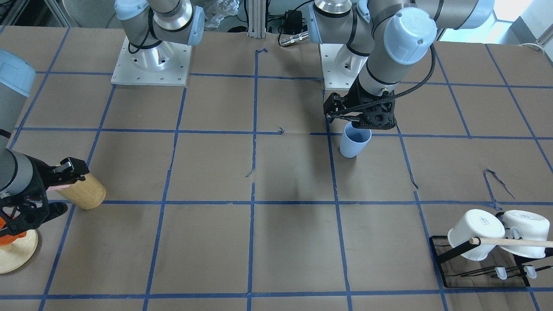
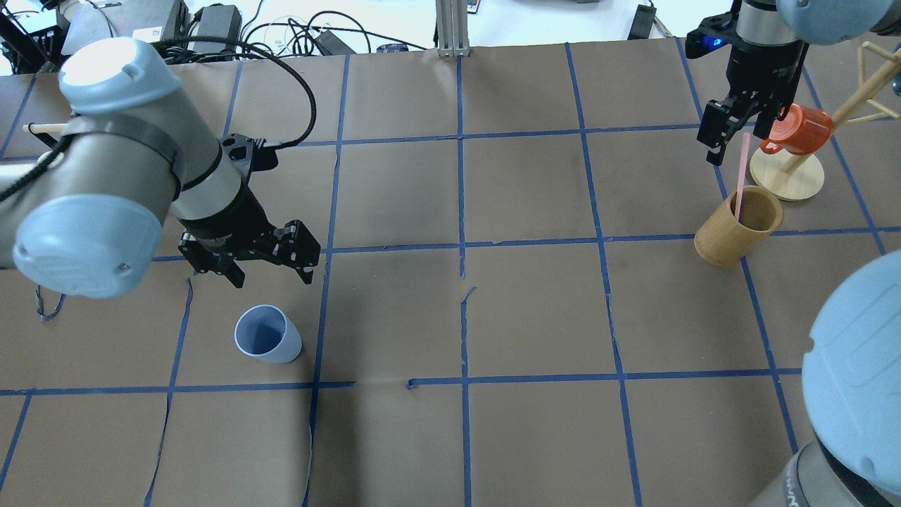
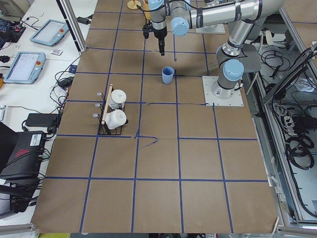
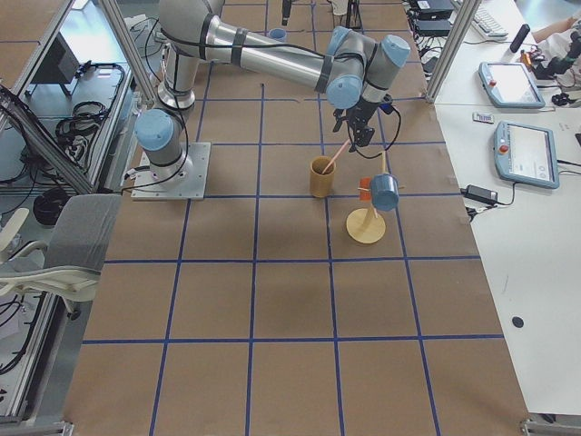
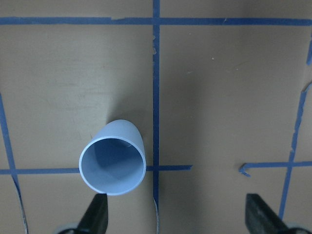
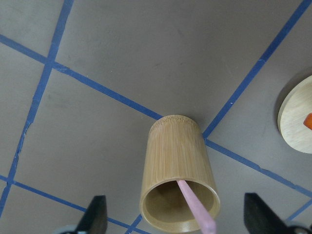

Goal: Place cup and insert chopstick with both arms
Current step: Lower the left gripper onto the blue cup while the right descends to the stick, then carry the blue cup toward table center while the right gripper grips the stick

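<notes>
The light blue cup stands upright on the table, also in the front view and the left wrist view. My left gripper hovers just above it, open and empty, with the fingers spread wide. One pale pink chopstick leans in the tan bamboo cup. My right gripper is open around the stick's top end. In the right wrist view the chopstick rises between the wide-apart fingers without touching them.
A wooden mug tree with an orange mug stands right beside the bamboo cup. A black rack with two white mugs and a beige rod sits at the table's left end.
</notes>
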You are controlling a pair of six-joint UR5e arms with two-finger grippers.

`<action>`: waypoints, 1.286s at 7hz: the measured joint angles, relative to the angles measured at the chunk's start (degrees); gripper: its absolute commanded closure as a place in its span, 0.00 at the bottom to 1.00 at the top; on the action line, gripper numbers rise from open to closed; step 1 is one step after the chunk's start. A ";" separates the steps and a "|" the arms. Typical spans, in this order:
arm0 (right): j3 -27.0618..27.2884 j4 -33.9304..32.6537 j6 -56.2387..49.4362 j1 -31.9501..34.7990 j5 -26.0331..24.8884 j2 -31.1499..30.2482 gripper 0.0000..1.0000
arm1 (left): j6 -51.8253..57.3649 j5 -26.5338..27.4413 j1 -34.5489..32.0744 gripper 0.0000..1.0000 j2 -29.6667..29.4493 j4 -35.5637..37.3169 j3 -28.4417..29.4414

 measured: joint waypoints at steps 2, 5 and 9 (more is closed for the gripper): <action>0.21 -0.23 -0.17 -0.37 -0.07 0.43 0.35 | 1.54 1.14 0.29 0.06 -2.04 7.78 -6.44; 0.15 -0.44 0.74 -1.72 0.08 0.72 0.55 | 1.98 1.65 0.37 1.00 -4.83 10.81 -9.31; 0.16 -0.25 0.66 -1.96 0.17 0.58 0.67 | -4.23 2.62 0.34 1.00 -4.80 13.05 -8.20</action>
